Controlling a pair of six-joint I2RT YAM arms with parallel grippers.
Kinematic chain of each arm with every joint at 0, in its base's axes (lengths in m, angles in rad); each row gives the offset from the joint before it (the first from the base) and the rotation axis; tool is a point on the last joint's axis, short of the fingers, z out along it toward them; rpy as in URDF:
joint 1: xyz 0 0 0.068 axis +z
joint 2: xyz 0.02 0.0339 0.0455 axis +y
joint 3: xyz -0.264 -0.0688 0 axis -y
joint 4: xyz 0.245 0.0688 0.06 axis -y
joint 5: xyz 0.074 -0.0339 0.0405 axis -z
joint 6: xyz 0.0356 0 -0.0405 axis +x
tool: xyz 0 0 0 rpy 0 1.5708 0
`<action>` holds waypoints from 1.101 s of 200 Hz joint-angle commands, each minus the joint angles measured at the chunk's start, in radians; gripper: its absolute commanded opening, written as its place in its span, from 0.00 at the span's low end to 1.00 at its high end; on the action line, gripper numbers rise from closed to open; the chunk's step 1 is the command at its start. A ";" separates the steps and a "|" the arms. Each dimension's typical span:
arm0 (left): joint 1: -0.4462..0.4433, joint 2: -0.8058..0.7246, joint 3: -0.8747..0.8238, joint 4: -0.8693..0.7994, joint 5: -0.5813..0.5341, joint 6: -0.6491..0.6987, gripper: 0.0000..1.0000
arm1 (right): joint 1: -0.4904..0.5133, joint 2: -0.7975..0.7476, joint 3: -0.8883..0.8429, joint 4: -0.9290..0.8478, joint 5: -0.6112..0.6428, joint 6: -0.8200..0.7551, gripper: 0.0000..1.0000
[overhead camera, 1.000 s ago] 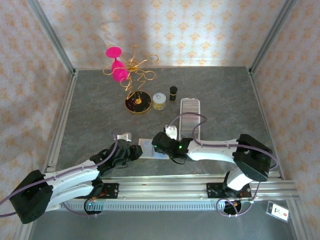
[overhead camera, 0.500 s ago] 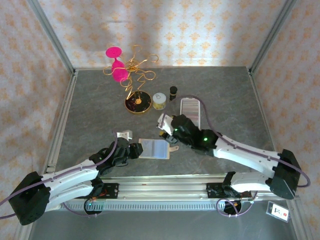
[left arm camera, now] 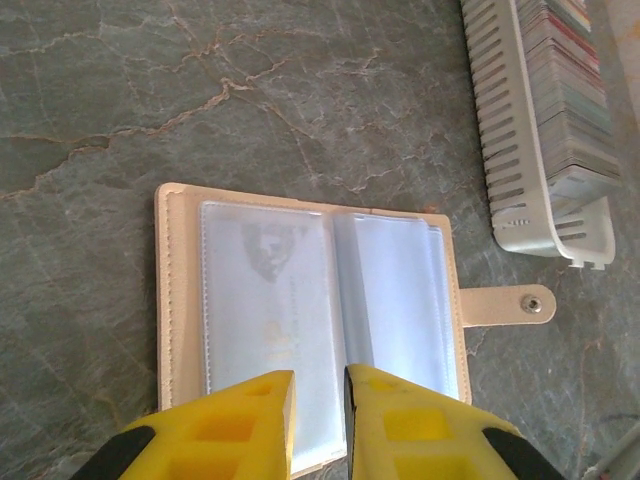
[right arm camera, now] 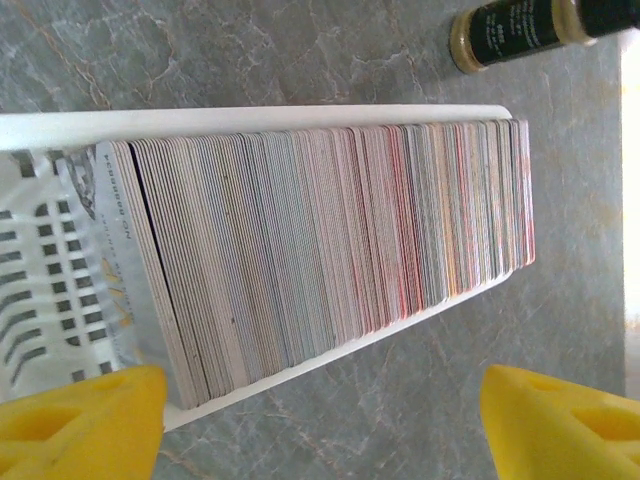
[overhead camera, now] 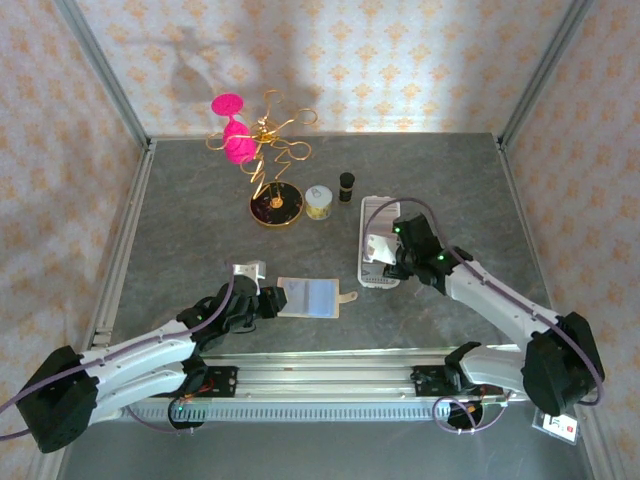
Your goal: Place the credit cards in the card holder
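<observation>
Right jaws wide, tray (right arm camera: 300,115) packed with cards (right arm camera: 330,250)

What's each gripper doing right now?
Left gripper: almost shut over the card holder; grip cannot be told.
Right gripper: open, empty, above the credit cards.

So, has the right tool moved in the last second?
Yes. The right tool has left the card holder and swung rightward and away from the arm bases. It is now above the card tray.

Patterned walls (overhead camera: 400,60), grey marbled tabletop (overhead camera: 200,220)
</observation>
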 commanded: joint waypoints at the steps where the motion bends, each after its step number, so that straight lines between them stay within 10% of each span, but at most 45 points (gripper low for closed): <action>1: -0.006 -0.020 -0.017 0.020 0.004 0.010 0.21 | -0.003 0.047 -0.021 0.083 0.000 -0.111 0.81; 220: -0.006 -0.019 0.005 -0.013 -0.004 -0.002 0.16 | 0.002 0.126 0.041 0.031 -0.127 -0.071 0.77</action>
